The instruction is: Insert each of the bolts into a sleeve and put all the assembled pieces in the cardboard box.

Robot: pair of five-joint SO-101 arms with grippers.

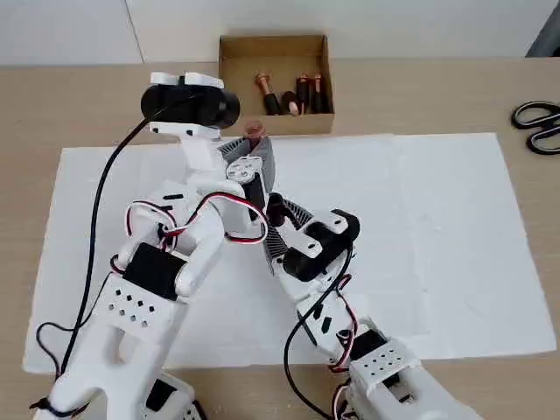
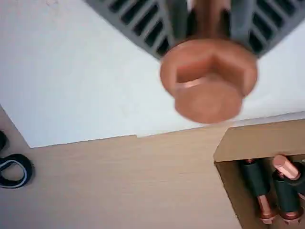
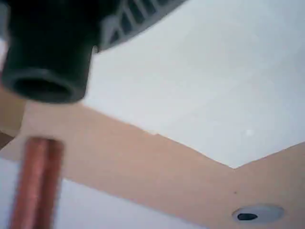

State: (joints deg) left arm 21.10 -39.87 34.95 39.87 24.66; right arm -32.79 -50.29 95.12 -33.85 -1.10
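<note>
Left fingers [image 2: 138,21] clamped on the copper bolt [image 2: 207,78], head protruding past the tips. Right fingers [image 3: 127,18] clamped on the black sleeve [image 3: 47,52], open end clear of them.

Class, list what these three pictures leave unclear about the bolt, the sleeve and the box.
Bolt: left wrist view, head blurred, shank partly hidden inside the left end effector.
Box: left wrist view, cut off by the edge, so its pieces cannot be counted.
Sleeve: blurred in the right wrist view; in the high view, mostly hidden by the right end effector.
</note>
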